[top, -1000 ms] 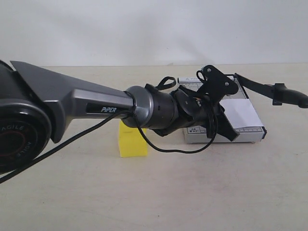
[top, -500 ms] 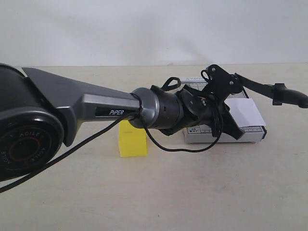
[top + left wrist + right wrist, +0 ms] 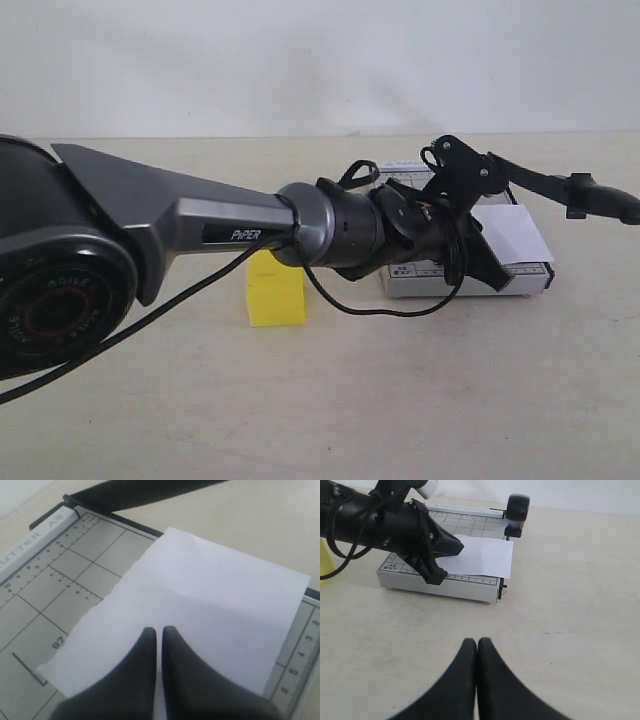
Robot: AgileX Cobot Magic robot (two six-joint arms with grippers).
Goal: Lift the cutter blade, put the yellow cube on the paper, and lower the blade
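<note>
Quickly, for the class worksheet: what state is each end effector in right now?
Left end effector: closed, holding nothing, tips over the paper.
Right end effector: closed, holding nothing, above the table.

Blade (image 3: 598, 198) up, paper (image 3: 512, 236) flat, cube (image 3: 276, 297) aside

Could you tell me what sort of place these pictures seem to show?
Probably a robotics lab test bench: a plain beige tabletop against a bare white wall, holding a paper trimmer with a white sheet and a yellow cube, with a Piper-branded robot arm reaching over.
</note>
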